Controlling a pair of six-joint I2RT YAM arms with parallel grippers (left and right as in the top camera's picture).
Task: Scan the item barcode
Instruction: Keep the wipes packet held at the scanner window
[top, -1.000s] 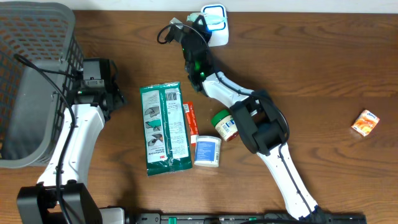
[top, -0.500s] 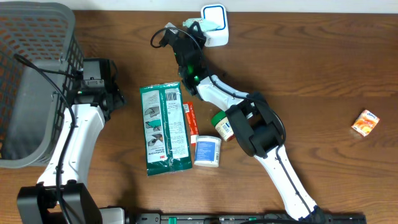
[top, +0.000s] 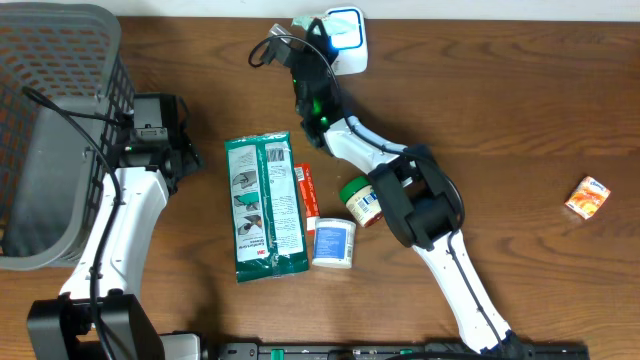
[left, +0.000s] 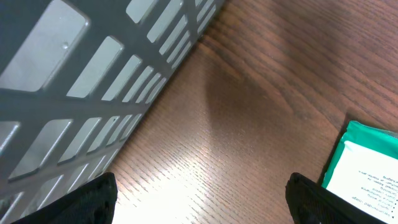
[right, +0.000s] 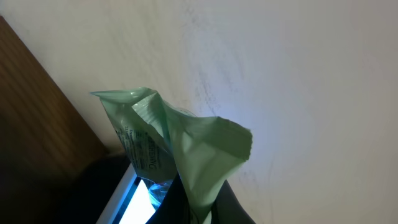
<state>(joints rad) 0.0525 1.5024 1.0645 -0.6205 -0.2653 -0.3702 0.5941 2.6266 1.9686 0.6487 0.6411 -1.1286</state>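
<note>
My right gripper (top: 313, 38) is shut on a pale green packet (top: 303, 23) at the table's far edge, right beside the white scanner (top: 347, 42) with its blue-lit window. In the right wrist view the crumpled packet (right: 177, 140) sticks up from my dark jaws at the bottom edge, with the scanner's glowing window (right: 132, 200) just left of and below it. No barcode shows. My left gripper (top: 160, 102) stands open over bare wood (left: 200, 208), its fingertips (left: 93, 198) wide apart, holding nothing.
A grey basket (top: 60, 120) fills the far left, close beside my left gripper. In the middle lie a green wipes pack (top: 265, 205), a red tube (top: 305, 190), a white tub (top: 333, 243) and a green-lidded jar (top: 360, 200). An orange packet (top: 588, 196) lies far right.
My right gripper swung the packet slightly left away from the scanner, then back to it. The left arm has not moved.
</note>
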